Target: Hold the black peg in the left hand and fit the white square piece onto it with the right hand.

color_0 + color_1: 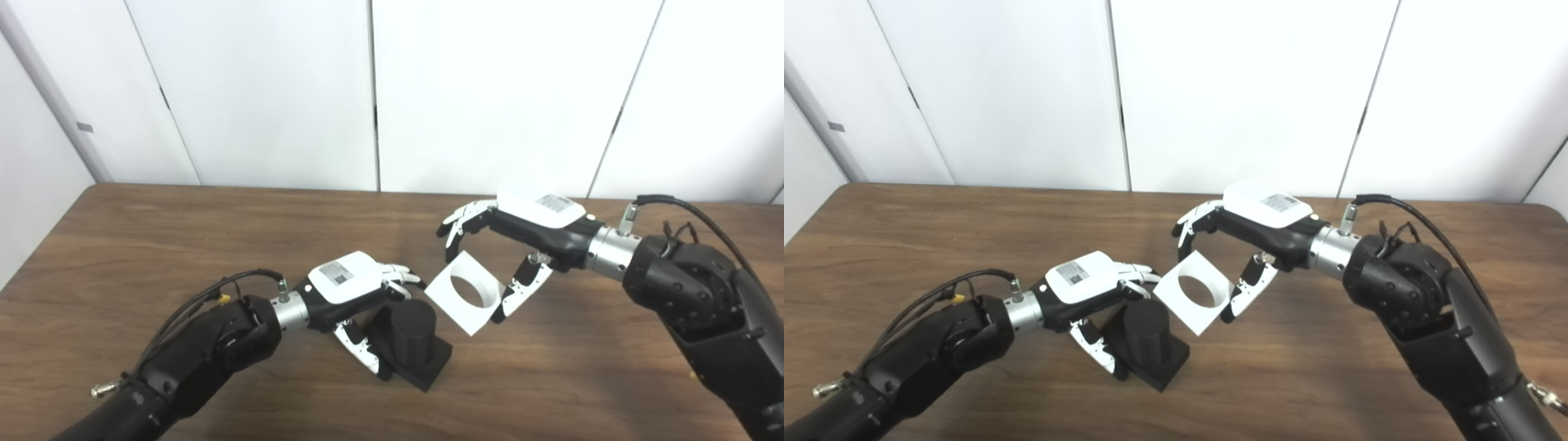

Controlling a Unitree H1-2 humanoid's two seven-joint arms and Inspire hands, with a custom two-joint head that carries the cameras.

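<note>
The black peg (411,342), a round post on a square base, rests on the wooden table (184,245) near the middle front; it also shows in the right eye view (1149,342). My left hand (361,288) is shut on the peg, fingers at its far side and thumb (361,349) at its left side. My right hand (520,236) is shut on the white square piece (467,293), which has a round hole. It holds the piece tilted in the air, just right of and a little above the peg, close to it.
White wall panels (490,92) stand behind the table's far edge. Bare wooden tabletop shows to the left, behind the hands and along the front.
</note>
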